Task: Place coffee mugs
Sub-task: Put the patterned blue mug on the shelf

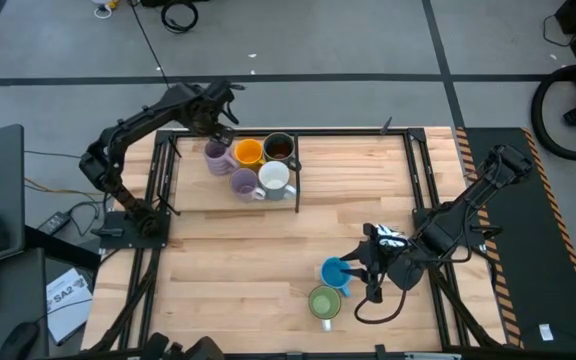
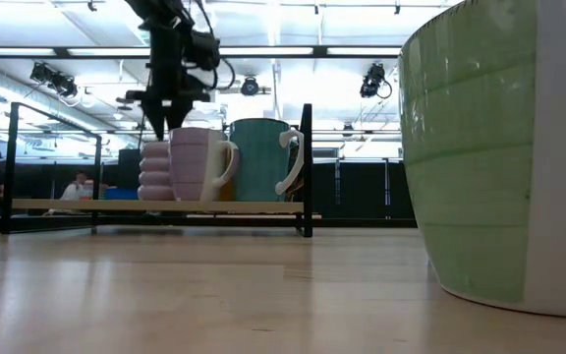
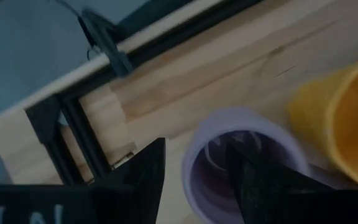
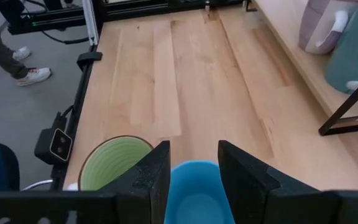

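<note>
At the near edge of the wooden counter (image 1: 268, 250) a green mug (image 1: 324, 302) stands upright, mouth up; in the low view it fills the right side of the picture (image 2: 489, 147). Just beyond it, touching or nearly so, the blue mug (image 1: 335, 272) also stands upright, its long axis vertical. The right gripper (image 1: 360, 270) is at this mug, coming in from the right. In the right wrist view its two dark fingers (image 4: 151, 177) stand part open at the blue mug; whether they press on it cannot be told.

Farther back, a low black-framed rack (image 1: 295, 175) holds five mugs, all upright with mouths up: a white mug (image 1: 274, 178) and a purple mug (image 1: 244, 183) in the nearer row, then a dark grey mug (image 1: 279, 148), an orange mug (image 1: 249, 152) and a second purple mug (image 1: 217, 155) behind. The white mug's handle points toward the right.

The left gripper (image 1: 222, 133) hangs over that far purple mug at the rack's far left corner. In the left wrist view its fingers (image 3: 148, 177) are open, straddling the near wall of the purple mug (image 3: 241, 127), one outside and one over the mouth, with the orange mug (image 3: 344, 118) just beside it.
</note>
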Robot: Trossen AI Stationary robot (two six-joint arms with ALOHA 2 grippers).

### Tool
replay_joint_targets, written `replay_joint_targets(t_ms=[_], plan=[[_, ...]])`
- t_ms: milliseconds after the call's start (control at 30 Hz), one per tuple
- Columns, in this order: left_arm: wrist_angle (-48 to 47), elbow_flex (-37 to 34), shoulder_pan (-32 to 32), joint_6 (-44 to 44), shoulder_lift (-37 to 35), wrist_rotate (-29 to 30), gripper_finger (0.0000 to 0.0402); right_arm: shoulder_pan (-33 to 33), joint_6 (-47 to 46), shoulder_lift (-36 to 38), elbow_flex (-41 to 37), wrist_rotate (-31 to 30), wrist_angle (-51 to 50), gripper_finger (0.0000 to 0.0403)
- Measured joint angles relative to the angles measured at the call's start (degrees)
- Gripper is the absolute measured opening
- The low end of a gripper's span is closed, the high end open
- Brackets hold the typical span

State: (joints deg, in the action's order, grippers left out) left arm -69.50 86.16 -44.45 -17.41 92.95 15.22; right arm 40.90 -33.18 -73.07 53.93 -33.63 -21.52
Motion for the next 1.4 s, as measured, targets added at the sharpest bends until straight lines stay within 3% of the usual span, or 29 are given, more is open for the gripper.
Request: replay_joint_targets(t_ms=[267, 500, 900, 1167, 1400], plan=[[-5.3, 10.7, 5.5, 2.2, -1.3, 0.1, 0.0174, 1.7, -5.5, 0.0, 0.0, -1.1, -0.3, 0.0140], [-2.1, 11.0, 20.6, 2.0, -4.9, 0.1, 0.0174, 4.1, -17.8, 1.9, 0.0, -1.3, -8.7, 0.0140], [9.5, 10.9, 46.2, 1.1, -4.5, 0.2, 0.0174, 11.9, -38.1, 8.7, 0.0, -2.3, -27.2, 0.0140], [16.8, 10.9, 55.4, 1.1, -4.5, 0.2, 0.0174, 18.0, -56.8, 9.6, 0.0, 6.7, -38.3, 0.0140], [18.8, 10.9, 59.2, -0.1, -4.5, 0.2, 0.0174, 22.4, -69.3, 9.5, 0.0, 12.6, -43.5, 0.0140]])
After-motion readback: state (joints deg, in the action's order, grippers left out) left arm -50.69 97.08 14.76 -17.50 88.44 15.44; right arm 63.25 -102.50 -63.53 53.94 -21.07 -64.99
